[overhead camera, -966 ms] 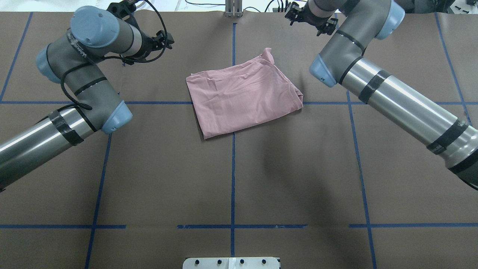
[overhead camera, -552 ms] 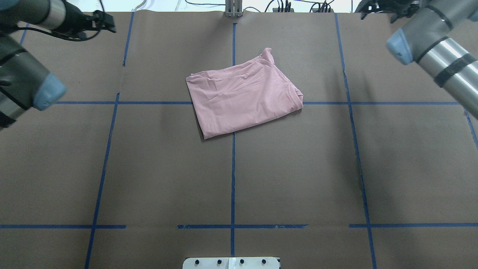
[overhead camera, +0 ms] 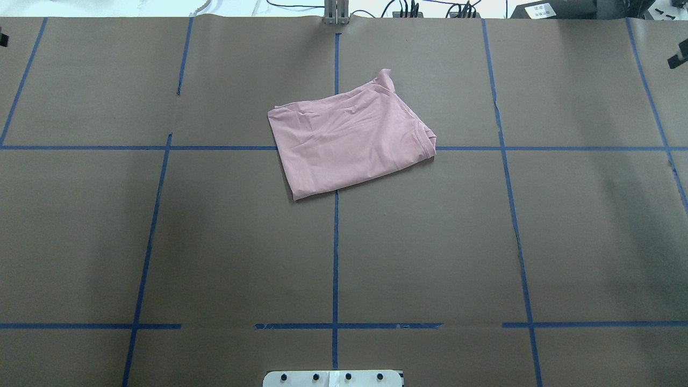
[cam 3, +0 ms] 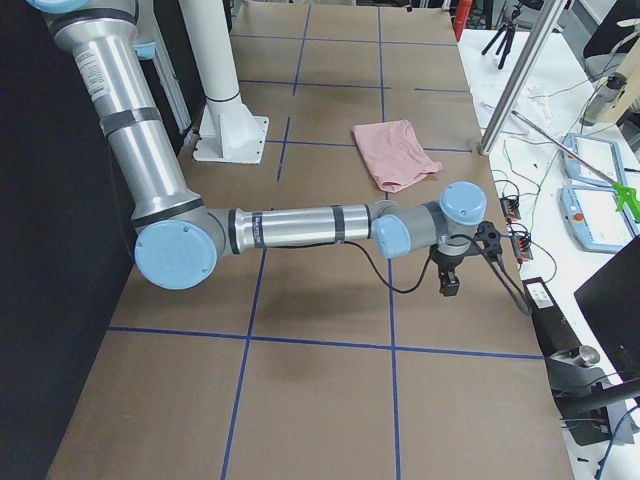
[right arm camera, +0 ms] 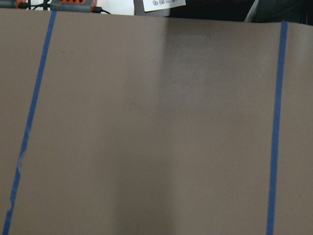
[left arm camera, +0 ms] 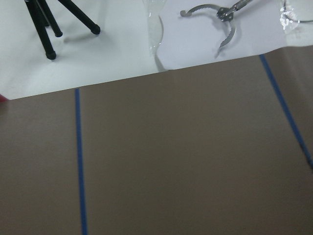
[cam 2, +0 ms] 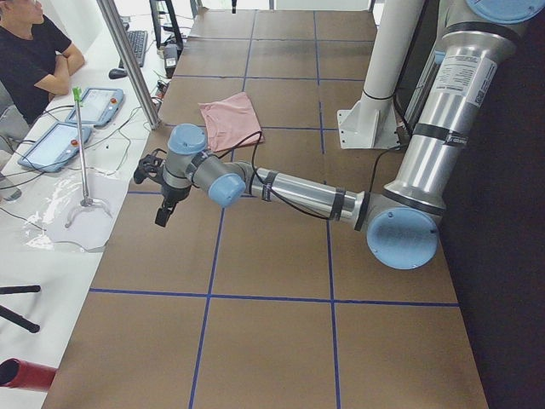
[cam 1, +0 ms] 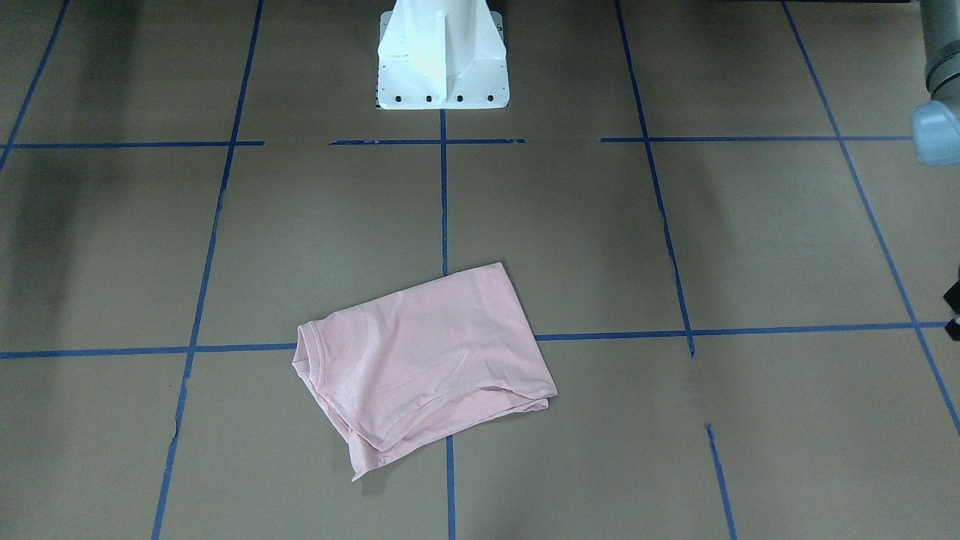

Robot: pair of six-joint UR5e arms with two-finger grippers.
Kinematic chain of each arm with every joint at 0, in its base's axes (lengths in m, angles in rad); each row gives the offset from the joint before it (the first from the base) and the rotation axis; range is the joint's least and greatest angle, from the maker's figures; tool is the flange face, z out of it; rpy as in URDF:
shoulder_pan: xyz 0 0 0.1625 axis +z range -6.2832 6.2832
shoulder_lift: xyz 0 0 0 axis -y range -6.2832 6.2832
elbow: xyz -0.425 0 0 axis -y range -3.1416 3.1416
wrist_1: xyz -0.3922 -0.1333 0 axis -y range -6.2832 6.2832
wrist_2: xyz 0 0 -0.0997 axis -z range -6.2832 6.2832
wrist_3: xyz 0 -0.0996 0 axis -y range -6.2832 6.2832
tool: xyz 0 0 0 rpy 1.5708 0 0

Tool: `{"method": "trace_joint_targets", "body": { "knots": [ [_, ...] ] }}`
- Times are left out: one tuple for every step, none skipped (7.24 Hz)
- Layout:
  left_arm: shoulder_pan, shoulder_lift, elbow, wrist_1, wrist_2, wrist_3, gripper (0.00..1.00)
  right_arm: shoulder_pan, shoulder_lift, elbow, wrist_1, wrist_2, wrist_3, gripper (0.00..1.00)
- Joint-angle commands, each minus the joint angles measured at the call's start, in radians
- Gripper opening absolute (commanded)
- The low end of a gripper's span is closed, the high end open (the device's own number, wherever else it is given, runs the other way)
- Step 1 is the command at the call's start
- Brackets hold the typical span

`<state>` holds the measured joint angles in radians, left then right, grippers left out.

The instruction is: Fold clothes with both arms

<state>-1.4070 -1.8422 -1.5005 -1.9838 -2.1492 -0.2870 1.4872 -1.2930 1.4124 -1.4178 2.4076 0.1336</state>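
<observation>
The pale pink T-shirt lies folded into a rough rectangle at the middle of the table, print hidden. It also shows in the front view and both side views. Nothing touches it. My left arm stretches to the table's left end, its gripper hanging over the edge area. My right arm stretches to the right end, its gripper near that edge. Neither wrist view shows fingers, but both grippers are open.
The white pedestal base stands at the near side. Blue tape lines grid the brown table. An operator and tablets are beyond the far edge. Tripod legs and a metal stand lie beyond the far edge.
Both arms have swung outward from beside the shirt to the table's ends and left the overhead view almost fully. The shirt has not moved.
</observation>
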Motion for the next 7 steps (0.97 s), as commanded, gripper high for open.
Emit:
{"method": "trace_joint_targets", "body": {
  "knots": [
    [-0.111,0.032,-0.007,0.199,-0.078,0.294,1.00,0.013,-0.132,0.257,-0.288,0.002,-0.121,1.00],
    [-0.139,0.032,-0.009,0.289,-0.078,0.416,1.00,0.021,-0.153,0.304,-0.393,-0.013,-0.246,1.00],
    [-0.141,0.035,-0.013,0.357,-0.080,0.442,1.00,0.047,-0.182,0.303,-0.426,-0.013,-0.344,1.00],
    [-0.144,0.090,-0.012,0.356,-0.104,0.436,1.00,0.065,-0.240,0.297,-0.411,-0.005,-0.374,1.00],
    [-0.139,0.125,0.023,0.286,-0.189,0.434,1.00,0.065,-0.253,0.289,-0.365,-0.010,-0.353,1.00],
    [-0.139,0.130,0.075,0.147,-0.190,0.433,1.00,0.070,-0.262,0.287,-0.349,-0.012,-0.353,1.00],
    [-0.138,0.185,0.083,0.102,-0.190,0.434,1.00,0.070,-0.272,0.289,-0.349,-0.018,-0.353,1.00]
  ]
}}
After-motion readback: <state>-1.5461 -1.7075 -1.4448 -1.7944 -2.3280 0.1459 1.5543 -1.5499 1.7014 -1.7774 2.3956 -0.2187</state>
